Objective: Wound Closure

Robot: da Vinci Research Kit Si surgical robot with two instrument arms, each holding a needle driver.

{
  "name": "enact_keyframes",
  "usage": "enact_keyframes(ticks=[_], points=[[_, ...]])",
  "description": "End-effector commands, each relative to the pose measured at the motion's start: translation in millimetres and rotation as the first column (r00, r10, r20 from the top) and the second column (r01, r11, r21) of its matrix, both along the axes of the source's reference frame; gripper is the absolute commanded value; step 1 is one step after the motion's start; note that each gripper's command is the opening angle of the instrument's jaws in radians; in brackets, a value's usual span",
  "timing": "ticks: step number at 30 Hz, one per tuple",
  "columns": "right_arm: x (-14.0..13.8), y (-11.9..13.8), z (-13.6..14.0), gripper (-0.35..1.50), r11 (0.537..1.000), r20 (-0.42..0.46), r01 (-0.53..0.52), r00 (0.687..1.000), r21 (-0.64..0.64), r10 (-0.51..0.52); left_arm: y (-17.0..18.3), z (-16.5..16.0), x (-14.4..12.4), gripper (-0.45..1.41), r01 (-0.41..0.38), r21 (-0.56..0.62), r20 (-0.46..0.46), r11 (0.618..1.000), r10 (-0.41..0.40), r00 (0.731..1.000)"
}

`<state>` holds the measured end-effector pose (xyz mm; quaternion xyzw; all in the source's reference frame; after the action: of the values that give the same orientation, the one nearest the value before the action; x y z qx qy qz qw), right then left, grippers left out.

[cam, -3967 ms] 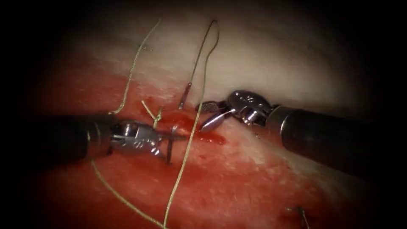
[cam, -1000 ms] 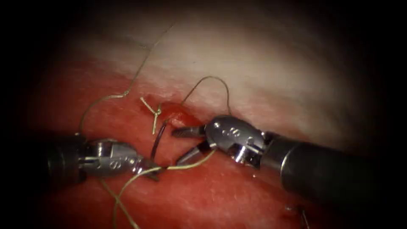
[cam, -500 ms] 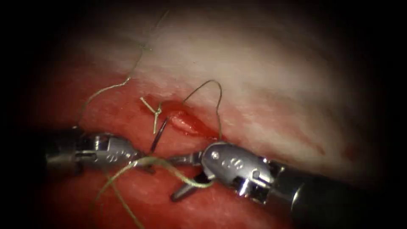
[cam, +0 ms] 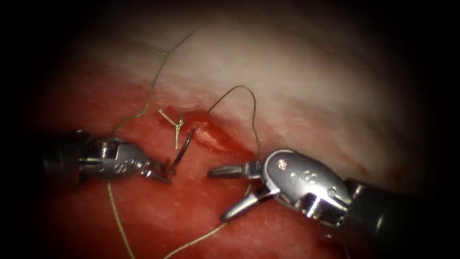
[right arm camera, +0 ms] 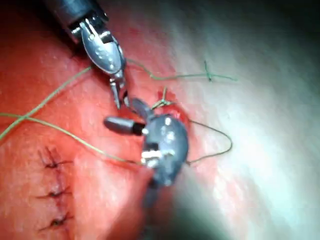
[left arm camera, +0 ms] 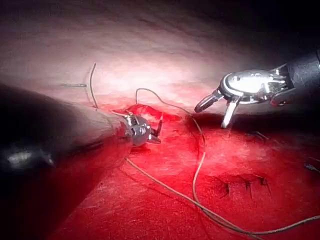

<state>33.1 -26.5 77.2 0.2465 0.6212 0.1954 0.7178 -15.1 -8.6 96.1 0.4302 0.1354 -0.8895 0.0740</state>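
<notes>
Endoscope view: left tool (cam: pixel 163 172) grips the needle (cam: pixel 183 149) near its end; right tool (cam: pixel 225 194) gapes empty.
Thread (cam: pixel 251 103) arcs just behind the right jaws (a snag risk) and could drag across the cut (cam: pixel 215 139).

the gap between the left tool (cam: pixel 160 173) and the right tool (cam: pixel 225 192) is bare tissue (cam: pixel 191 211), so there's room to pass there. the needle (cam: pixel 183 150) stands in the way just left of the cut (cam: pixel 218 140), pinched at its lower end by the left tool. the thread (cam: pixel 239 98) arches over the cut's right side and trails under the right tool's spread jaws. a knot (cam: pixel 176 124) with cut ends sits at the cut's top.
</notes>
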Motion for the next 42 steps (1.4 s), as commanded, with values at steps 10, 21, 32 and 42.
enact_keyframes(ticks=[10,21,32,42], points=[[2.4,-1.4,4.9,1.31,0.992,0.041,-0.123,0.991,-0.025,0.124,1.0,-1.7,-0.8,-0.45,0.037,0.074,0.198,0.997,-0.051,0.979],[1.3,0.5,5.9,0.96,0.876,0.215,-0.334,0.938,0.348,0.272,1.2,-2.1,-1.1,-0.45,-0.011,-0.135,0.217,0.991,0.041,0.975],[-0.7,1.4,6.3,0.88,0.699,0.248,-0.394,0.919,0.597,0.307,2.0,-5.7,-1.9,-0.45,0.026,-0.358,0.188,0.933,0.045,0.981],[-2.1,3.3,5.8,0.88,0.647,0.256,-0.43,0.901,0.629,0.35,4.0,-6.4,-2.7,-0.45,0.101,-0.553,0.167,0.827,-0.008,0.986]])
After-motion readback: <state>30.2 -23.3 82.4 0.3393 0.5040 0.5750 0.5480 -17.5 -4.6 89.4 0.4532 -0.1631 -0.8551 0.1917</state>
